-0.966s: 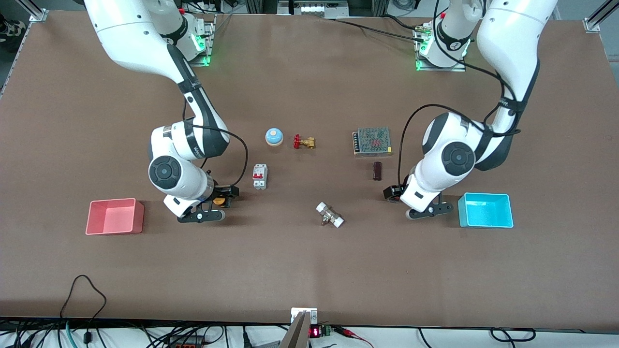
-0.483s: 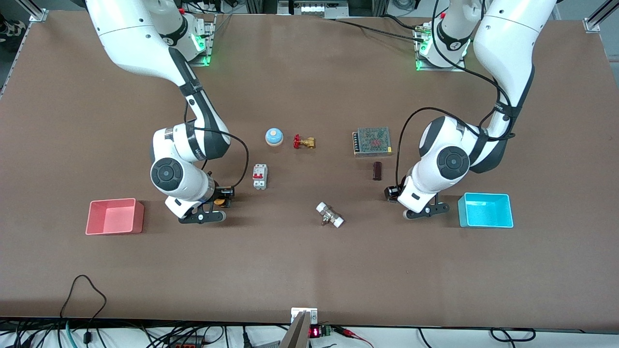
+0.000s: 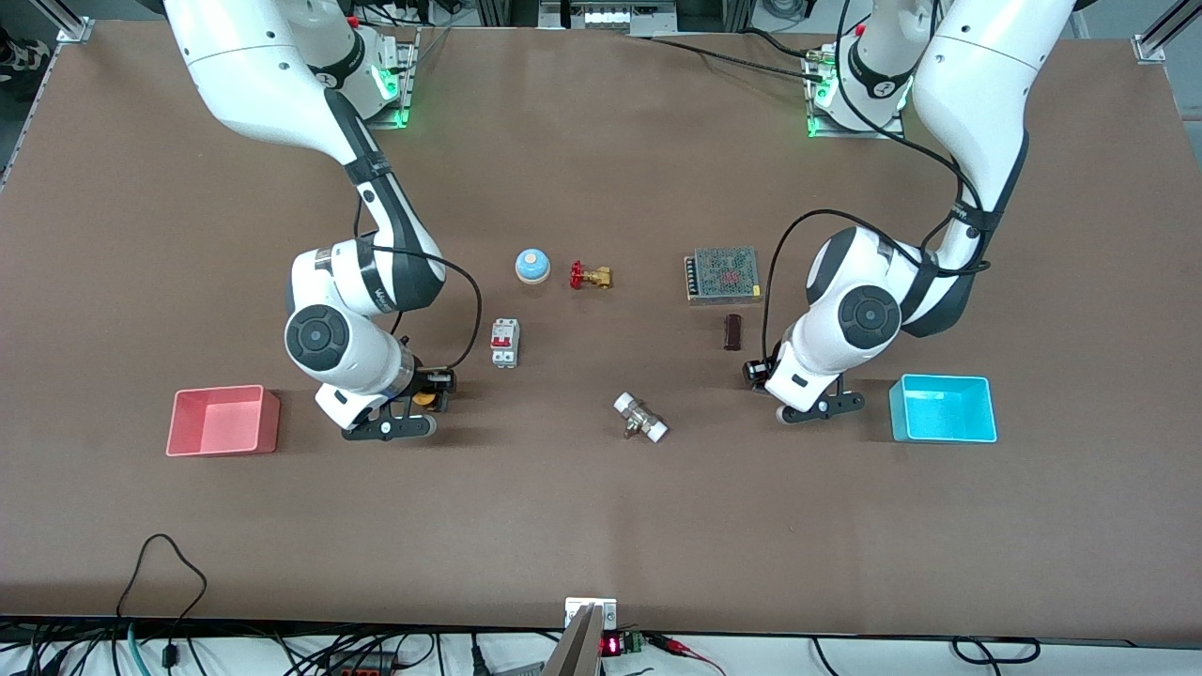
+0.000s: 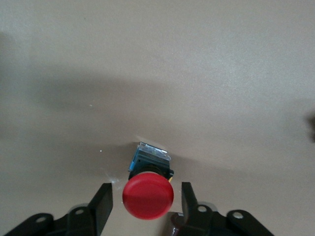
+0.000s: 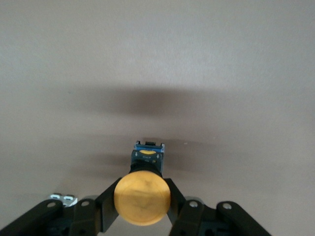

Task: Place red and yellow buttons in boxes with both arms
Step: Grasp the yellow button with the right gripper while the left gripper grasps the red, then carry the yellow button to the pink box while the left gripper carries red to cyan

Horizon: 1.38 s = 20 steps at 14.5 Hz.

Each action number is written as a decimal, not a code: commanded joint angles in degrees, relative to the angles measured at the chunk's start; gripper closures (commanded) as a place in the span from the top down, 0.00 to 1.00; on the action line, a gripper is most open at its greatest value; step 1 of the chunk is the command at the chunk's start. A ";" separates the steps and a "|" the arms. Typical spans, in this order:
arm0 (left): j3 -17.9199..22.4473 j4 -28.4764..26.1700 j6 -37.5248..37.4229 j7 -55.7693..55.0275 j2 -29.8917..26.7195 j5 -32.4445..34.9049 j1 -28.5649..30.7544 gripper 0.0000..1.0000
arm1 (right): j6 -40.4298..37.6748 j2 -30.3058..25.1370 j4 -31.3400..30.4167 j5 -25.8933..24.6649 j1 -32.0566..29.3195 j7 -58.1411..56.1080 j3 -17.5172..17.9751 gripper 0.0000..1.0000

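Right tool is clamped on the round yellow-orange push-button, low over the brown counter beside the shallow pink plastic bin. Left tool stands open around the round red push-button, fingers just clear of its cap, near the shallow cyan plastic bin.

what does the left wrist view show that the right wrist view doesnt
Only the left wrist view shows the red button sitting between the left gripper fingers, with gaps on both sides. Only the right wrist view shows the yellow button, with the right gripper fingers pressed against the sides of its cap. Both show a round cap on a dark base, seen over bare brown table; neither shows a box.
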 commanded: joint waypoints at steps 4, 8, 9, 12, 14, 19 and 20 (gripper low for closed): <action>0.10 -0.03 0.74 -1.34 -0.01 1.16 -0.37 0.39 | -10.36 -4.57 4.63 -1.09 -3.02 -3.11 -4.12 0.30; 0.45 0.24 0.65 -1.17 -0.27 1.16 -0.28 0.31 | -15.93 -4.13 8.25 -1.27 -10.48 -16.54 -6.16 0.30; 0.45 0.33 0.56 -0.90 -0.36 1.16 -0.11 0.30 | -15.58 -3.78 8.25 -1.36 -12.06 -18.92 -6.16 0.30; 0.71 0.85 0.12 -0.38 -1.67 1.16 1.12 0.28 | -14.18 -1.07 9.38 -1.45 -16.64 -24.20 -6.16 0.29; 0.71 1.38 0.04 0.93 -2.73 1.16 2.26 0.27 | -12.77 1.22 10.35 -1.45 -18.66 -27.11 -6.16 0.29; 0.63 3.22 -4.52 7.78 -5.28 1.16 7.00 0.27 | -12.41 1.93 10.36 -3.38 -21.13 -29.57 -6.16 0.29; 0.63 4.01 -5.32 9.10 -5.37 1.16 7.88 0.27 | -12.41 2.19 10.36 -3.47 -21.48 -30.28 -6.16 0.30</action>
